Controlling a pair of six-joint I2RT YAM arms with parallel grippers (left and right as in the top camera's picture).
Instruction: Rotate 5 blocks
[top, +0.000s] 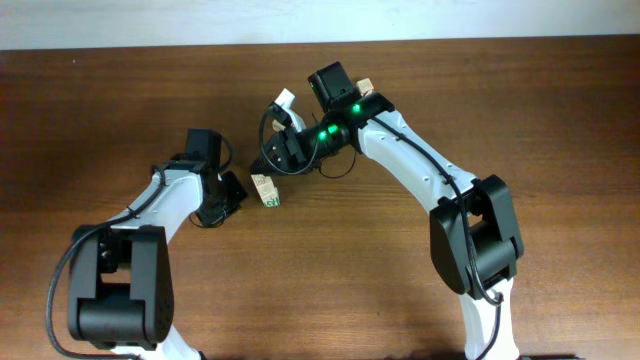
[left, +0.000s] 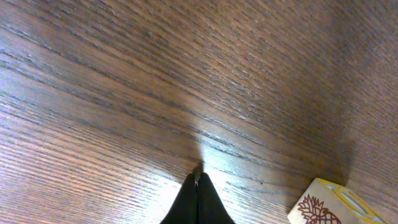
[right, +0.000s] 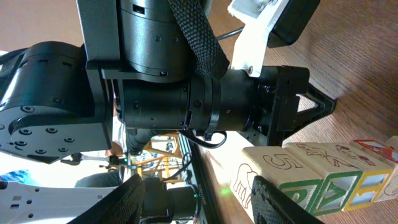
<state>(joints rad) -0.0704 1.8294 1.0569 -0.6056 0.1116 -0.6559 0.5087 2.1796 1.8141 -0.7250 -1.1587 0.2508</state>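
Right wrist: block tower (right: 323, 163) crosswise, lower right

The 5 blocks (right: 323, 163) stand stacked in one upright tower (green, blue, red faces showing) near the table's (top: 340, 300) middle.

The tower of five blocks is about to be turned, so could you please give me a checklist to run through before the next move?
1. Left gripper shut: ok.
2. Left tip clear of the pineapple block: ok, a gap shows in the left wrist view.
3. Right gripper jaws apart: ok.
4. Right gripper touching the tower of blocks: cannot tell.
5. Tower unbroken: ok for the cubes in the right wrist view; all five, cannot tell, since the right arm covers part of it from overhead.
6. Separate cube behind the right arm, away from the tower: ok.
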